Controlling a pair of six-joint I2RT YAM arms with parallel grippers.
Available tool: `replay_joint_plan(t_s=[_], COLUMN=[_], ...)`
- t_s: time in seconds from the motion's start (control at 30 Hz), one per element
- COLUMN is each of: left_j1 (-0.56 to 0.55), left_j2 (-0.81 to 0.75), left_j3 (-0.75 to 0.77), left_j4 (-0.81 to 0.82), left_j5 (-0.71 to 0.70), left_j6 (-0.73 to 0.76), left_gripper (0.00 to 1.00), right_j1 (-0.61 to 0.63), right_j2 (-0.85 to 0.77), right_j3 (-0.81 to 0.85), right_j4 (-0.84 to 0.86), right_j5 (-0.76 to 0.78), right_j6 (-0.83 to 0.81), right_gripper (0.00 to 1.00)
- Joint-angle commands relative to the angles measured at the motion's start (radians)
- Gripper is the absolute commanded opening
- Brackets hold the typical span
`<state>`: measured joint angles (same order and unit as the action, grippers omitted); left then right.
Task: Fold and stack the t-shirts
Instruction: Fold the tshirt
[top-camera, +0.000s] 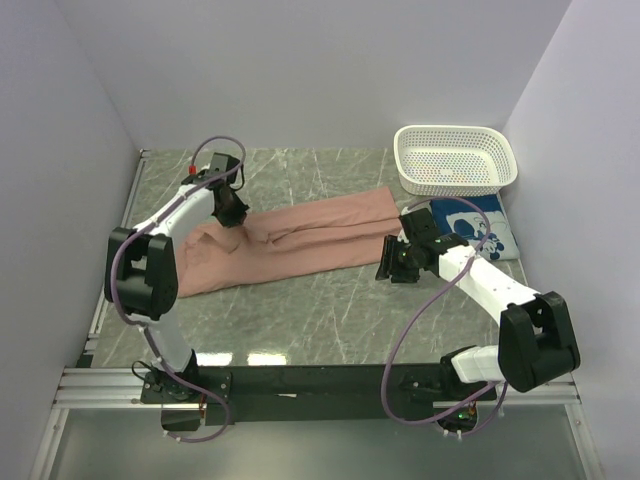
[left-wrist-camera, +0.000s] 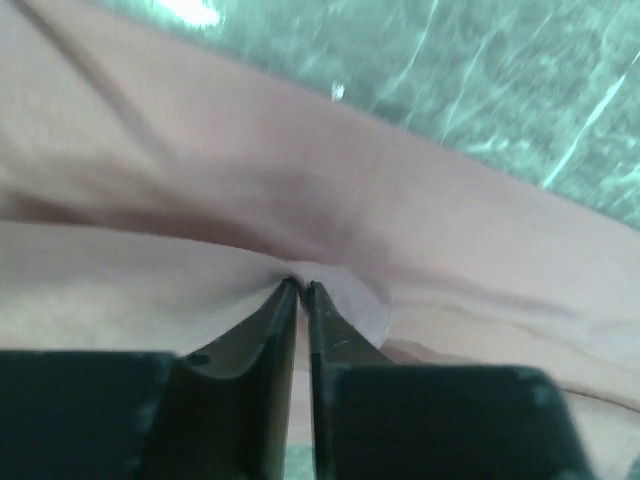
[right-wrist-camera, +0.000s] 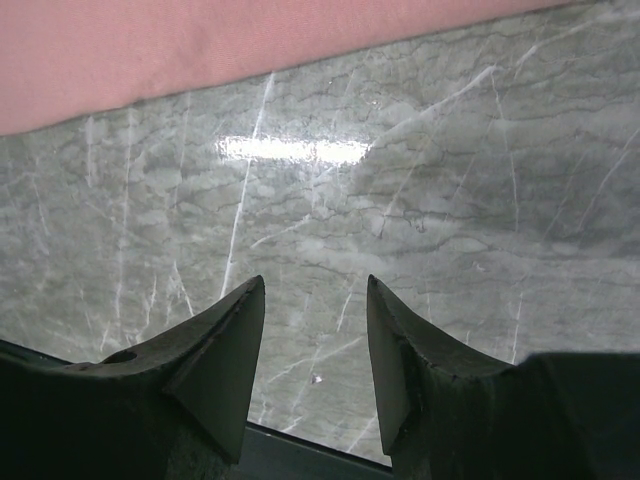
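Pink t-shirt (left-wrist-camera: 330, 190) pinched in left pincer (left-wrist-camera: 300, 288)

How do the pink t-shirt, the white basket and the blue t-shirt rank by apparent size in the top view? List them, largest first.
1. pink t-shirt, lying stretched out.
2. white perforated basket.
3. blue t-shirt, partly hidden by the right arm, so its full extent is unsure.

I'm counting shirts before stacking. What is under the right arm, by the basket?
A blue t-shirt with white print lies on the table in front of the basket. The right arm covers its near-left part, so its full outline is hidden.
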<state>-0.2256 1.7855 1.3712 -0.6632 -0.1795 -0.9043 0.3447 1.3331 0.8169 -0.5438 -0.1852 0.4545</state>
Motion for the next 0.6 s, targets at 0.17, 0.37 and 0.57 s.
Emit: replay_joint_plan(t_s=[0.17,0.37,0.57], left_j1=[0.032,0.051,0.218], left_j2=[0.061,-0.099,-0.423], left_j3=[0.127,-0.015,-0.368], left_j4=[-0.042,-0.065,-0.064], left_j5=[-0.015,-0.058,0.020], left_j6=[0.090,0.052,-0.004], left_gripper=[0.61,0.87,0.99], right_j1=[0.007,-0.071,-0.282], right_j2=[-0.040,-0.025,0.001], right_j3=[-0.012,-0.018,-0.085], right_j4=[0.010,0.041,0.200], right_j5=[0.015,0.035,-0.138], right_j6=[-0.004,0.045,0.147], right_gripper=[0.52,0.52,0.57])
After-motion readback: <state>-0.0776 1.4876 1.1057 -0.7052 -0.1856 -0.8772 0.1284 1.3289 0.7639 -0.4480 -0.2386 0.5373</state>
